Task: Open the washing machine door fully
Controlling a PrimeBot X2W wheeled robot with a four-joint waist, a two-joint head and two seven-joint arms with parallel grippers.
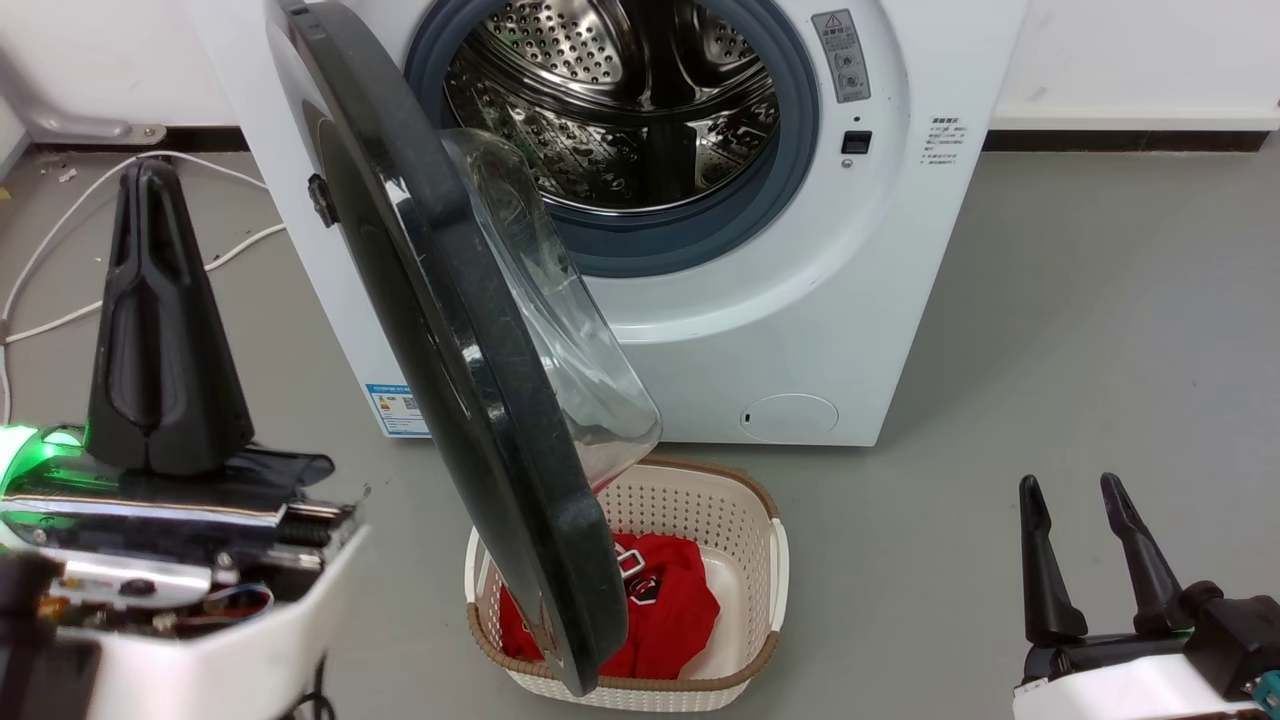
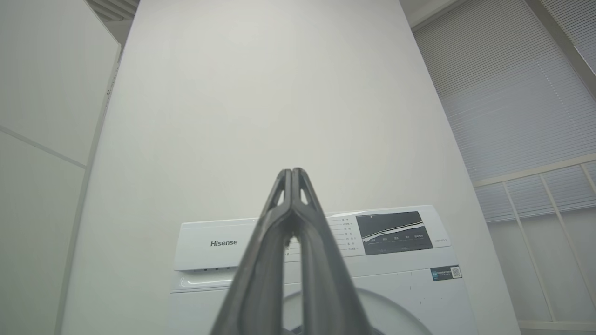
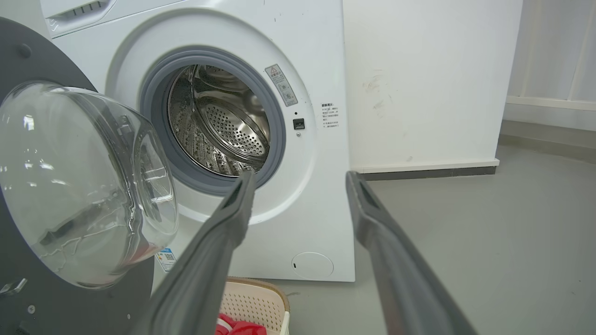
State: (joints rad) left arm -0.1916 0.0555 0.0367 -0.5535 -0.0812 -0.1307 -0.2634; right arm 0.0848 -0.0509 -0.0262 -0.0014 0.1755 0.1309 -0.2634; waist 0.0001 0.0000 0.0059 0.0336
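White washing machine (image 1: 900, 300) ahead with its drum open. The washing machine door (image 1: 465, 390) juts out edge-on toward the robot, hinged on the left, its long edge running down over the laundry basket (image 1: 762, 520); roughly half open, so it likely must swing further left. Nearer is the left gripper (image 1: 148, 172), beside the black outer face but apart from it, fingers pressed together on nothing; the right gripper (image 1: 1070, 485) sits well apart on the glass side, fingers fully spread, empty.
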